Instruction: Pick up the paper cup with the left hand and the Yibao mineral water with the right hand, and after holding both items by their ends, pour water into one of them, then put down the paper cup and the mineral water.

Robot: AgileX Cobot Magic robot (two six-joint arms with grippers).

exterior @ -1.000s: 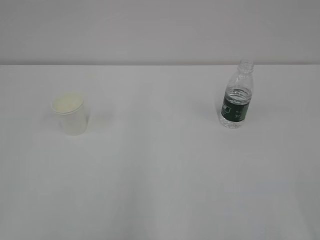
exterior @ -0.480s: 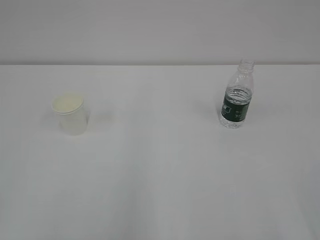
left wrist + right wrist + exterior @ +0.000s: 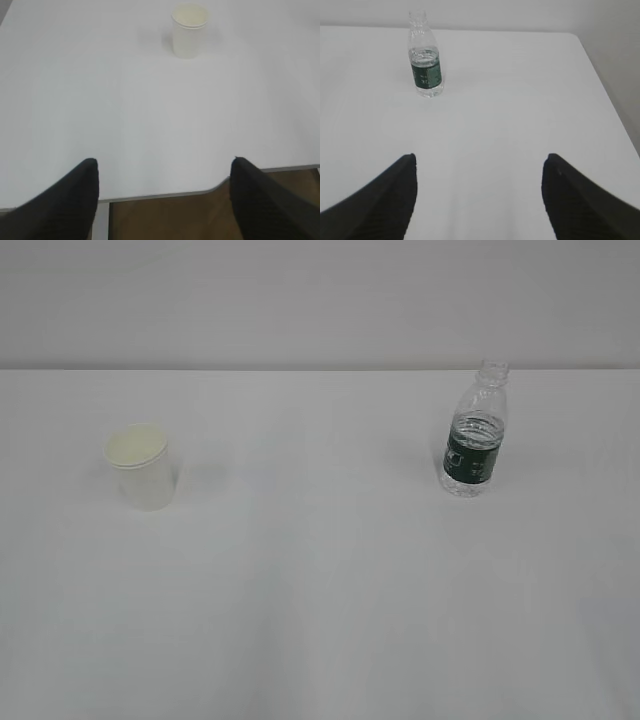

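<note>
The paper cup point(image 3: 141, 468) stands upright on the left of the white table; it also shows in the left wrist view point(image 3: 189, 30), far ahead of my left gripper point(image 3: 164, 167), which is open and empty above the table's near edge. The Yibao mineral water point(image 3: 475, 432), a clear capless bottle with a dark green label, stands upright on the right; it also shows in the right wrist view point(image 3: 425, 57), far ahead and to the left of my right gripper point(image 3: 479, 162), which is open and empty. Neither gripper shows in the exterior view.
The white table point(image 3: 320, 570) carries only the cup and the bottle. Its near edge point(image 3: 165, 196) with brown floor below shows in the left wrist view. Its right edge point(image 3: 605, 85) shows in the right wrist view. A pale wall stands behind the table.
</note>
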